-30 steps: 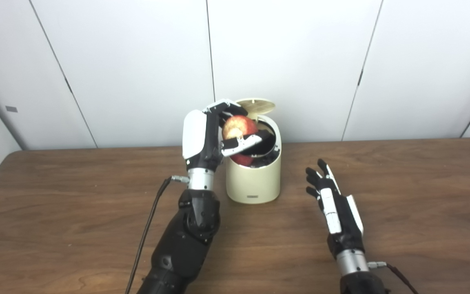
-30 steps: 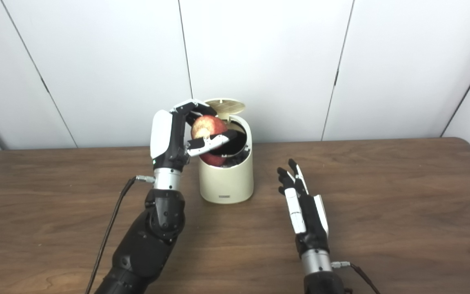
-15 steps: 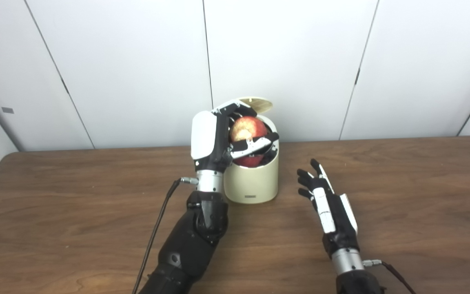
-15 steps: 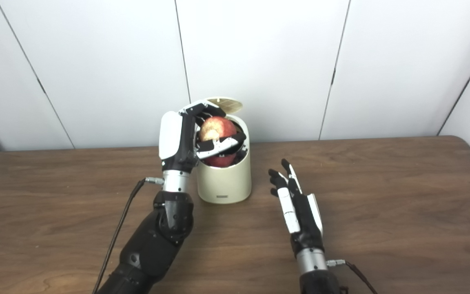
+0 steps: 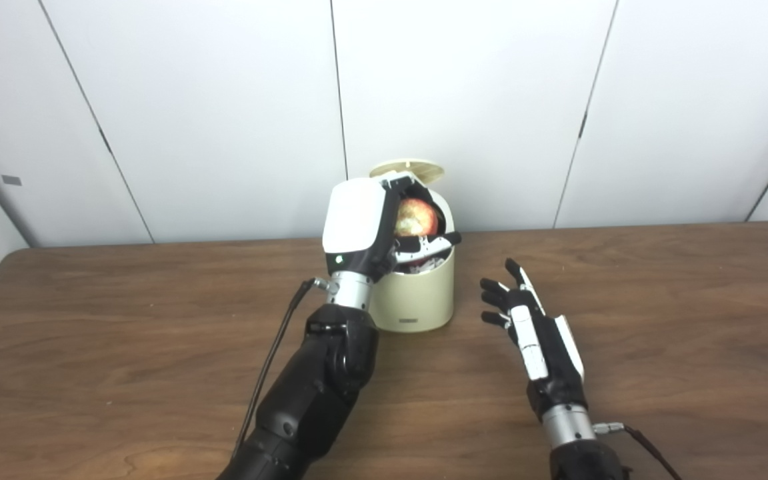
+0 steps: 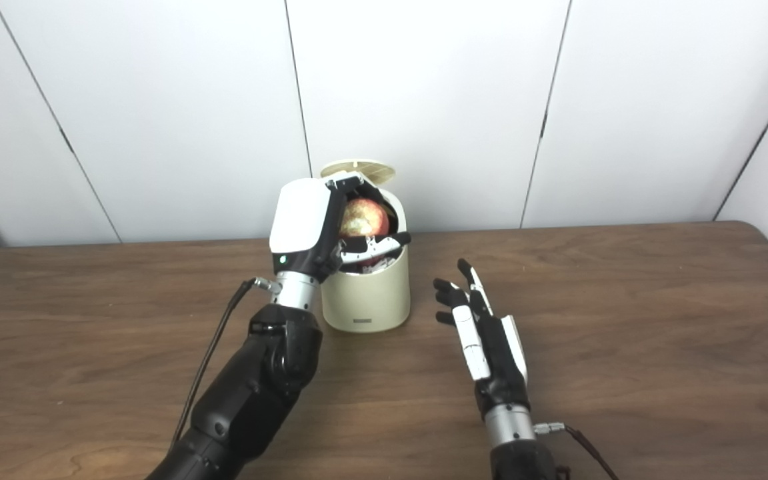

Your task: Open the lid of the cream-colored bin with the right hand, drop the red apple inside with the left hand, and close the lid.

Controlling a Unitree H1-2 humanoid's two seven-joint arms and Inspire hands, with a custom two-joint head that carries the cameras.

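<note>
On the wooden table [image 5: 124, 347] the cream-colored bin [image 5: 417, 300] stands with its lid [image 5: 407, 170] up. My left hand [image 5: 374, 230] grasps the red apple [image 5: 416, 217] over the mouth; my right hand [image 5: 534, 327] waits nearby, fingers spread, empty. Released off-centre, I'd guess the apple clips the rim. The bin's inside is mostly hidden.

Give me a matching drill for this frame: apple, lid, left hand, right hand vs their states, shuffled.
Things:
1. apple
2. lid
3. left hand
4. right hand

States:
A. open, holding nothing, right of the bin
B. raised open at the back of the bin
C. shut on the fruit over the bin mouth
D. held over the bin opening, not yet dropped

Pairs: 1-D, 2-B, 3-C, 4-A
</note>
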